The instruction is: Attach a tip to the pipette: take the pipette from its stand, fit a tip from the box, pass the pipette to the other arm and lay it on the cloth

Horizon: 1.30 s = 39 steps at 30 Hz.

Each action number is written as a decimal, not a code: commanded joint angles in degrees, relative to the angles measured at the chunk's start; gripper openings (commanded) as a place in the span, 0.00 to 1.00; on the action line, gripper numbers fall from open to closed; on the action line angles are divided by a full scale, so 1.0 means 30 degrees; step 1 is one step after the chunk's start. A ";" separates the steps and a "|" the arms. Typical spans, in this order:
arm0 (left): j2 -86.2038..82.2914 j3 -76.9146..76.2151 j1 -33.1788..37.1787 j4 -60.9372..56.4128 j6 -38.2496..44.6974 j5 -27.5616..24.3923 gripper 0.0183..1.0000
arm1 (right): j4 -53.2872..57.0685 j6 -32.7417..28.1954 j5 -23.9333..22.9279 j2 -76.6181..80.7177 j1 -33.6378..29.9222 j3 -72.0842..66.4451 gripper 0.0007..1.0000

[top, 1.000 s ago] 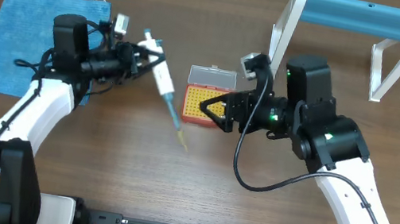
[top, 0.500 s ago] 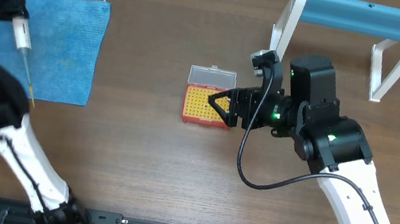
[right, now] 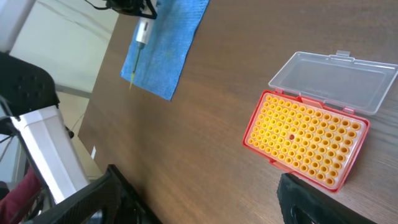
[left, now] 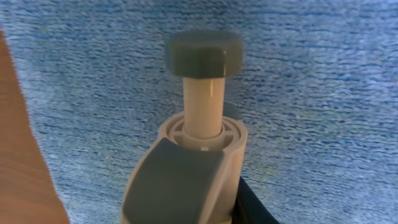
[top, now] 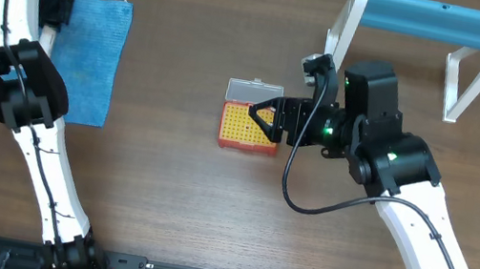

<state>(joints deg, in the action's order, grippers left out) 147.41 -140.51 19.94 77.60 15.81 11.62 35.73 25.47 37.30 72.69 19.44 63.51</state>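
Holding the white, grey-capped plastic pipette [left: 199, 143] clamped in my left pincer [right: 132, 7] above the blue woven cloth [left: 323, 93], I should lower it flat and release gently, sparing the yellow tip [right: 134, 68].

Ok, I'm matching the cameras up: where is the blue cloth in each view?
Top view: blue cloth at upper left, partly under the left arm.
Left wrist view: it spreads behind the pipette.
Right wrist view: far off, behind the pipette, beyond the tip box.
Shared landmark: the wooden table bordering it.
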 commanded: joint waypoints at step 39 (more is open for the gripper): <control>-0.7118 -0.1239 0.0058 0.2324 -0.2200 -0.7206 0.96 | -0.0488 -0.1341 -0.5763 -0.0444 -0.0554 0.0124 0.83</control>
<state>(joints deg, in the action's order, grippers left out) 133.36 -142.67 20.05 81.32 10.17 -3.81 34.50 25.34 26.22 74.11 19.20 63.51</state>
